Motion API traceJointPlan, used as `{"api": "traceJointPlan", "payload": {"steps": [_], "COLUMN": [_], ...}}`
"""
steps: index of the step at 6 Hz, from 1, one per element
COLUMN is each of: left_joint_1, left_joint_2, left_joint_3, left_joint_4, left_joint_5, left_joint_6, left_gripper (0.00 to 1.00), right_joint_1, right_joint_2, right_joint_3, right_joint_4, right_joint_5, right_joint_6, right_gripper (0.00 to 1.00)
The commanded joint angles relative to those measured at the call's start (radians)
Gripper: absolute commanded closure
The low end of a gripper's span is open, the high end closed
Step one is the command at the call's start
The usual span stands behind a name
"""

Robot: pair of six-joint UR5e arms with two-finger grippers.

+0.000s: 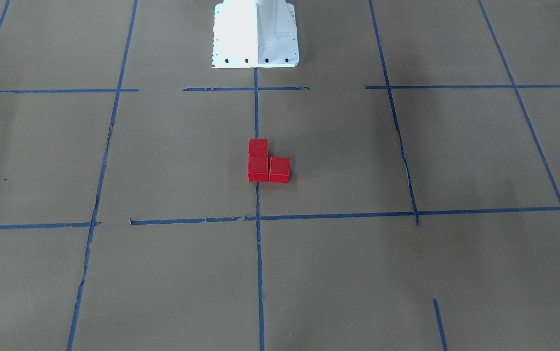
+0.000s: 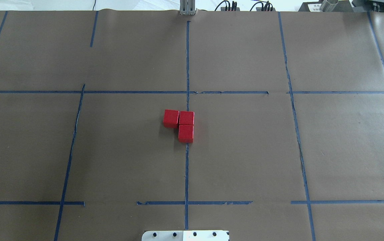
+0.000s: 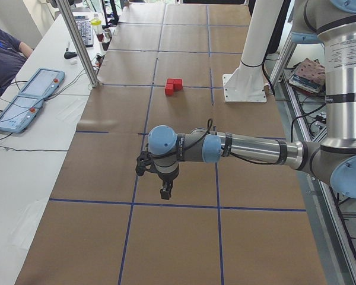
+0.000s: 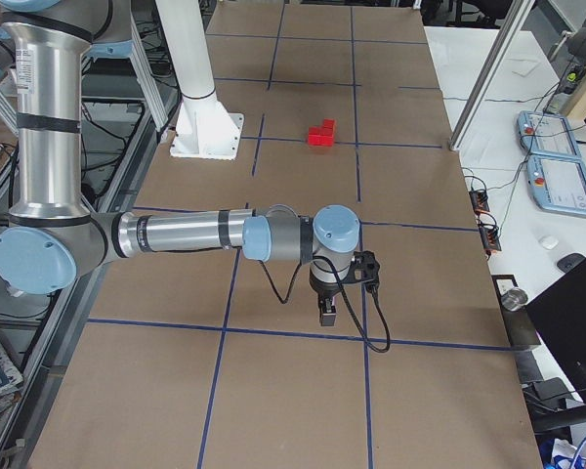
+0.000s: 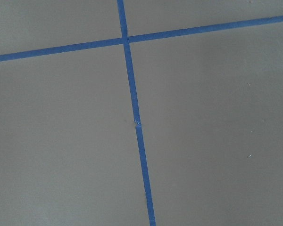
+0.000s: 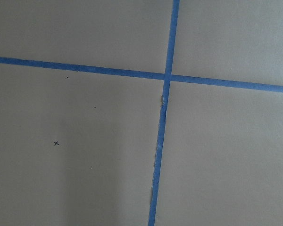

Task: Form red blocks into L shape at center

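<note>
Red blocks (image 2: 186,118): touching L in center (image 2: 245,150), arms at 9 and 6 o'clock.
Left gripper (image 3: 165,193): claw state unclear.
Right gripper (image 4: 327,315): claw state unclear.

The table (image 2: 245,160) is covered in brown paper (image 2: 346,150) and gridded with blue tape lines (image 2: 292,134). In the center (image 2: 128,150) — well away from every edge — three red blocks (image 2: 186,118) lie touching in an L, two of them on the middle tape line (image 2: 187,167). A white base plate (image 1: 255,34) stands at the robot-side edge.
</note>
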State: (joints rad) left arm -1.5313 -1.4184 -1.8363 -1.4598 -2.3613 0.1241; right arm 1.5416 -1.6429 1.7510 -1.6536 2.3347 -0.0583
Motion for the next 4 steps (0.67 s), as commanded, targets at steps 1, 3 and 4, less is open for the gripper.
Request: {"api": "traceJointPlan", "payload": {"steps": [1,3,4], "left_joint_1": [-0.001,-0.001,-0.003], "left_joint_2": [-0.001,-0.001,0.001], "left_joint_3": [-0.007,-0.014,-0.015], "left_joint_4": [0.002,0.004,0.006], "left_joint_5": [0.065,0.060,0.059], "left_joint_6": [0.003,0.002,0.002], "left_gripper": [0.00,0.00,0.00], "right_joint_1": [0.000,0.000,0.000], "right_joint_2": [0.000,-0.002,-0.002], "right_joint_3": [-0.001,-0.002,-0.005], "right_joint_4": [0.000,0.000,0.000], "right_joint_5": [0.000,0.000,-0.002], "right_joint_6": [0.000,0.000,0.000], "right_gripper": [0.00,0.00,0.00]}}
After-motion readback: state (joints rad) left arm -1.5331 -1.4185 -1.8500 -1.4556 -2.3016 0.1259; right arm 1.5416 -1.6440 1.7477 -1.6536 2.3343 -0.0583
